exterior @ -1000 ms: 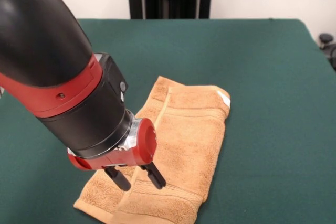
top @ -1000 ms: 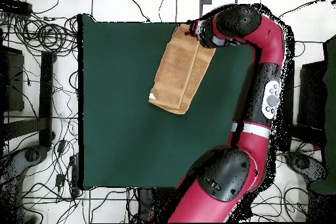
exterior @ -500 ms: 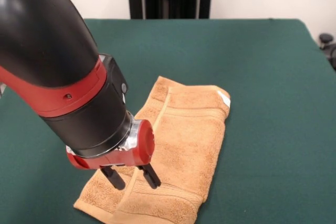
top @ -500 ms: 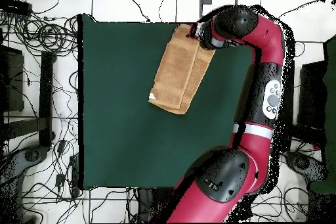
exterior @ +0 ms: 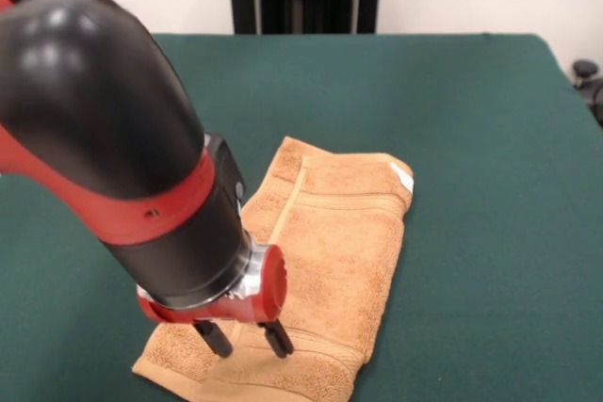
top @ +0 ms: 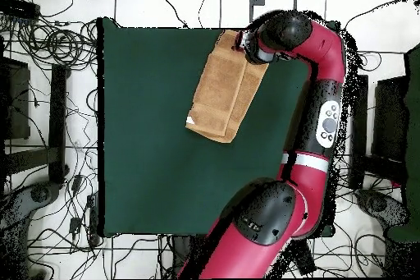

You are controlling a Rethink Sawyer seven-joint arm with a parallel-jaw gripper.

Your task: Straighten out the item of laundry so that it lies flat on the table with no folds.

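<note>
- Table (exterior: pixel 490 138) with dark green cloth filled much of the front view, and it was much larger than everything on it.
- Arm (exterior: pixel 113 157), red and black, came down over the left part of the front view; in the overhead view the arm (top: pixel 324 112) ran along the right edge of the table (top: pixel 156 170) and bent over its top right part.
- Towel (exterior: pixel 330 251), orange-tan, lay on the table, still folded: one layer lay over another, and a long fold line ran along its length. Woven bands crossed it near both short ends.
- In the overhead view the towel (top: pixel 221 88) lay in the upper middle part of the table, slanted, with its upper end close to the table's top edge.
- Gripper (exterior: pixel 245 337) stood over the near end of the towel in the front view, just above the near woven band. Its two dark fingers (exterior: pixel 220 337) were parted with a gap between them and pointed down at the cloth. They held nothing. I cannot tell if the tips touched the towel.
- White tag (exterior: pixel 403 176) stuck out at the far right corner of the towel, well apart from the gripper; in the overhead view it showed as a small white spot (top: pixel 190 119) at the towel's lower left corner.
</note>
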